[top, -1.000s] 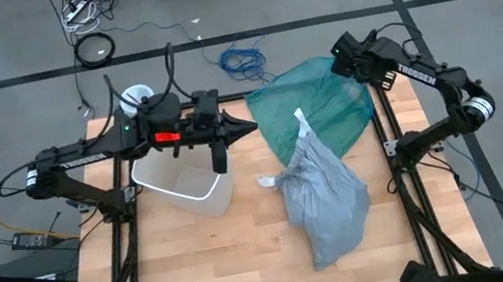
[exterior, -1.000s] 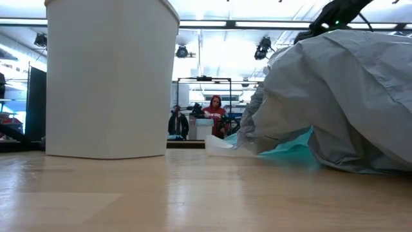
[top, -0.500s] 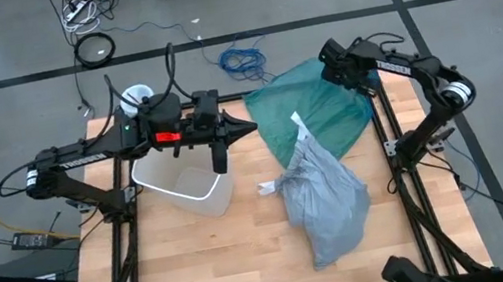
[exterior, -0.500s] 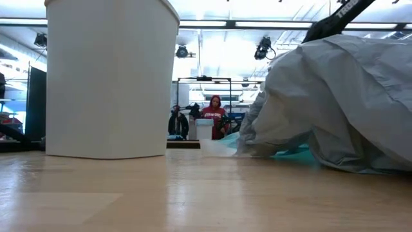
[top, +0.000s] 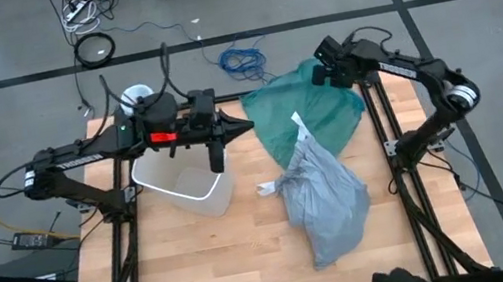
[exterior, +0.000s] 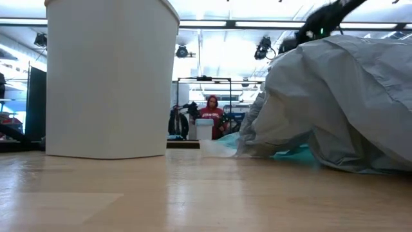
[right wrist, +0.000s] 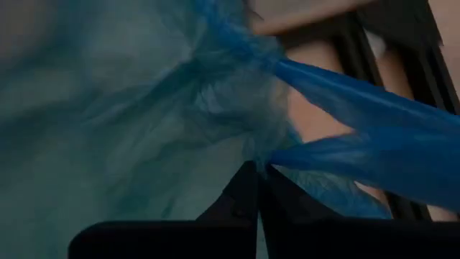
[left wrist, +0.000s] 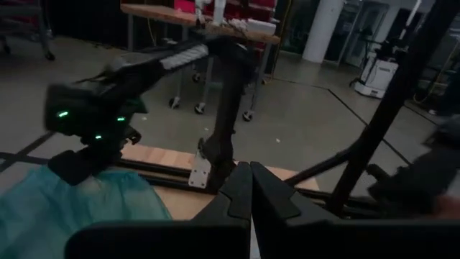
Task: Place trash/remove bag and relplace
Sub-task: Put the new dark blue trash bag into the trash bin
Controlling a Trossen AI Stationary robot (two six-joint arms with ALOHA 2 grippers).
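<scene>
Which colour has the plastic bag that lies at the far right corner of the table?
The plastic bag is translucent teal-green, clearest in the high view.

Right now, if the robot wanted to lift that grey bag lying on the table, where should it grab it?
Probably at the twisted neck of the grey bag, the narrow gathered end pointing toward the teal bag. Coming from above seems best: the bag bulges up from the table, its body wide and bulky, so only that bunched end would fit between an end effector's fingers.
</scene>
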